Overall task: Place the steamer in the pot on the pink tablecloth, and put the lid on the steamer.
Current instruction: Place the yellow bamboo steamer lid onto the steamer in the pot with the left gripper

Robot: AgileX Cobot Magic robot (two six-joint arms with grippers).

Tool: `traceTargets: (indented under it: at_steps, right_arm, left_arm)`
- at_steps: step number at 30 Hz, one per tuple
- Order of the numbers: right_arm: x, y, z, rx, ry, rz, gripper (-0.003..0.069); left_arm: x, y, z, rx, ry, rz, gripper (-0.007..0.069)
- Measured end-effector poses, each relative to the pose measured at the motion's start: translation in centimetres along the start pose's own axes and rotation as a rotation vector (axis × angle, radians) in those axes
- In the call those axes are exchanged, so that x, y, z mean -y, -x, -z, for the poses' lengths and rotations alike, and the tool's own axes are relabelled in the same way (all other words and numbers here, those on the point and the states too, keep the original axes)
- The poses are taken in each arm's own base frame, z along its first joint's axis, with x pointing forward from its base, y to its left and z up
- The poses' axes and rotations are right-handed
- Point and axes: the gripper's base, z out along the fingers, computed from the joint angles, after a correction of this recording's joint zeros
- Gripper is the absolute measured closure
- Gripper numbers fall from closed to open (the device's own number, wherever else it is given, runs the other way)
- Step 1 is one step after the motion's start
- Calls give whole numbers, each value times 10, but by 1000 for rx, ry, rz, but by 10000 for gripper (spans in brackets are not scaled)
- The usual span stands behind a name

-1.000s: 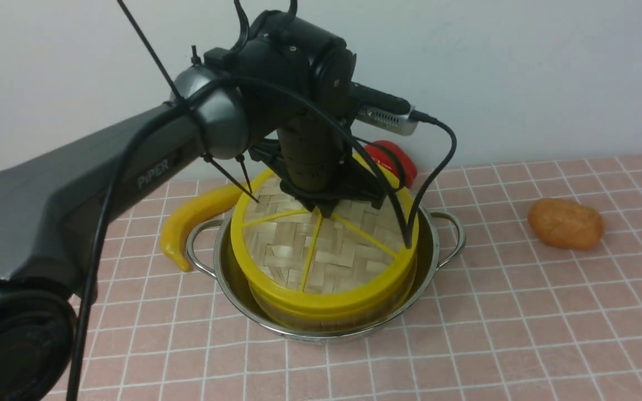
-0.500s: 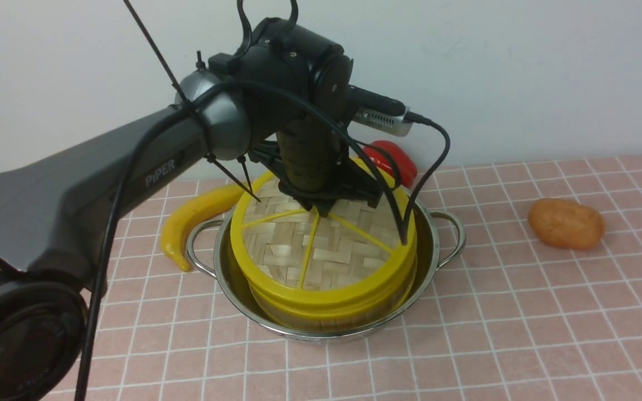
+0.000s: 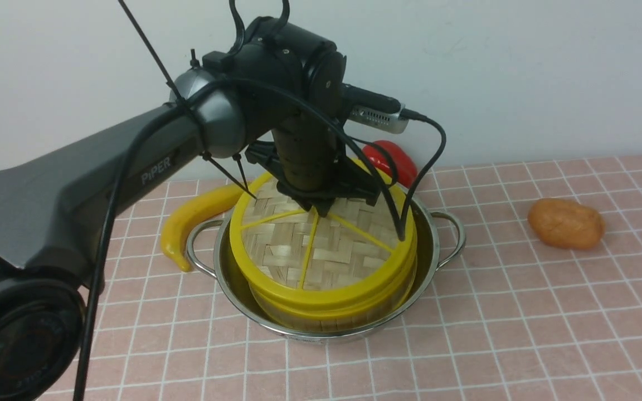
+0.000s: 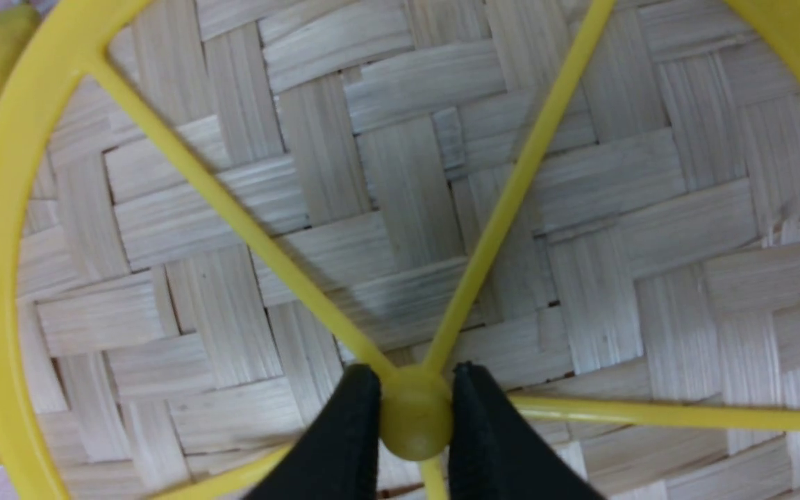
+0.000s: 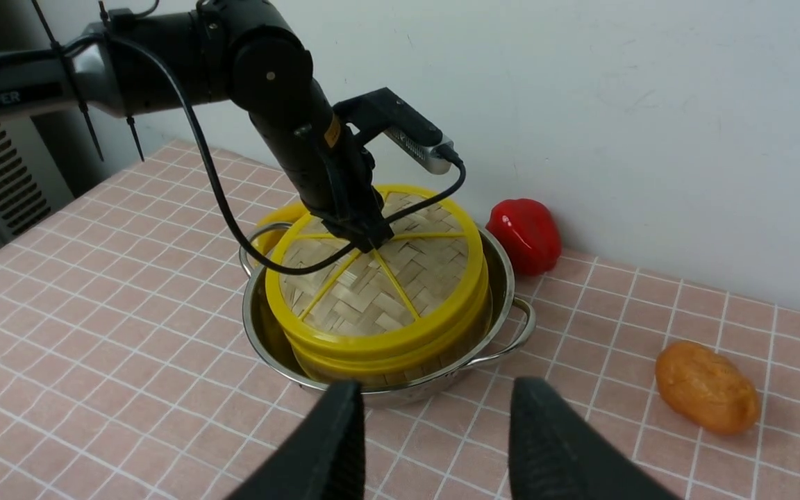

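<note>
Pink tablecloth with a grid of thin white lines (image 3: 521,312) covers the tabletop. Wide shiny stainless-steel pot with two wire loop handles (image 3: 431,236) stands on it at centre. Round bamboo steamer with yellow rim and woven wall (image 3: 321,318) sits upright inside the pot, its wall rising above the pot's rim. Flat woven-bamboo lid with yellow rim and spokes (image 3: 326,256) rests on top of the steamer, covering it. Curved yellow banana-shaped item (image 3: 187,220) lies at 10 o'clock of the pot, just beside a handle. Orange potato-like lump (image 3: 565,224) lies well apart at 3 o'clock. Red pepper-like item (image 3: 396,159) sits at 1 o'clock. Left pincer (image 4: 416,417) points down, its black fingers pinching the lid's yellow centre knob (image 4: 414,436). Right pincer (image 5: 435,399) hangs half open, holding nothing, apart from the pot at about 5 o'clock.
</note>
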Motion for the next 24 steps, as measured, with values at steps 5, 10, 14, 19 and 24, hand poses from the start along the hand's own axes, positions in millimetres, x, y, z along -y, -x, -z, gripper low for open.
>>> traceTargets:
  at_steps: [5,10,14,19,24]
  right_arm:
    - [0,0,0,0,0,0,356]
    - [0,0,0,0,0,0,356]
    - [0,0,0,0,0,0,356]
    - [0,0,0,0,0,-3,356]
    - [0,0,0,0,0,-3,356]
  left_arm:
    - [1,0,0,0,-6,3,505]
    - [1,0,0,1,-10,5,505]
    - [1,1,0,5,-14,6,505]
    - [1,1,0,8,-16,7,505]
    - [2,1,0,7,-19,8,505]
